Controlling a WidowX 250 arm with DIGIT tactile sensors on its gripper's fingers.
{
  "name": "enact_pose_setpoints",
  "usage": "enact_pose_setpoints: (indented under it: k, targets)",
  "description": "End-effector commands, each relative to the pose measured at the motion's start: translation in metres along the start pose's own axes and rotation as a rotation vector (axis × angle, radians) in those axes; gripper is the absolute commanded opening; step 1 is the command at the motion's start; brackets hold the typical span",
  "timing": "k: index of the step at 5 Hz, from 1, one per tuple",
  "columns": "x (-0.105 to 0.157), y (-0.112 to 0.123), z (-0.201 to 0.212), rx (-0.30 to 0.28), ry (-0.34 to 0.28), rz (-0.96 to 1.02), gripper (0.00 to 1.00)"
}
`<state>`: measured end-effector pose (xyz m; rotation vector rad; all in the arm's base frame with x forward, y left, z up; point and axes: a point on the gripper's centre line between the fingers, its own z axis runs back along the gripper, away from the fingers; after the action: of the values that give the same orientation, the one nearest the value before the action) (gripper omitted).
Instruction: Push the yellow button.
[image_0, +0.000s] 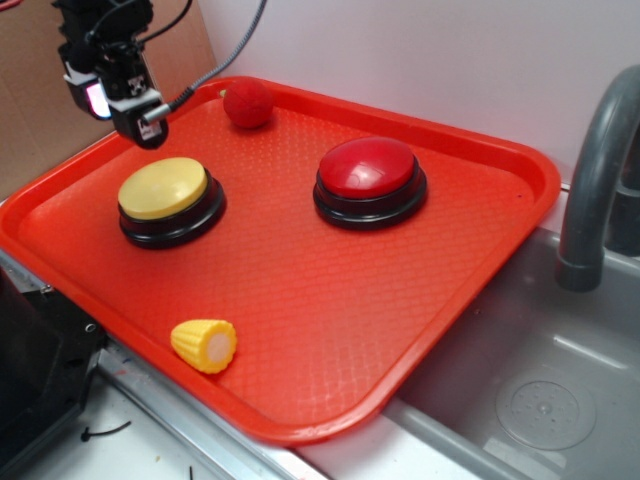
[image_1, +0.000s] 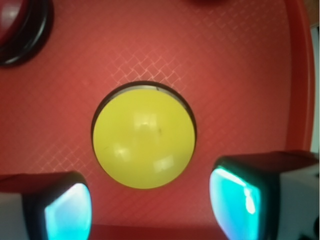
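Note:
The yellow button (image_0: 163, 189) stands on the left part of the red tray (image_0: 330, 310), a pale-yellow dome on a black round base. From the wrist it shows from above (image_1: 144, 140), filling the middle of the view. My gripper (image_0: 140, 120) hangs in the air above the button and apart from it. Its jaws are open, with nothing between the two cyan pads (image_1: 67, 212).
A red-domed button (image_0: 369, 180) sits to the right on the tray. A small red ball-like toy (image_0: 247, 103) lies at the far rim and a yellow toy corn piece (image_0: 205, 345) near the front edge. A grey sink (image_0: 530, 390) and faucet (image_0: 595, 190) are at right.

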<state>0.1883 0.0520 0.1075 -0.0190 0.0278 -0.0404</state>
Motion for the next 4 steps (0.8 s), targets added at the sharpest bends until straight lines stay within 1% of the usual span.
enact_pose_setpoints:
  k: [1, 4]
  targets:
    - [0.006, 0.005, 0.025, 0.022, -0.049, 0.02, 1.0]
    - [0.003, 0.003, 0.046, 0.014, -0.059, 0.039, 1.0]
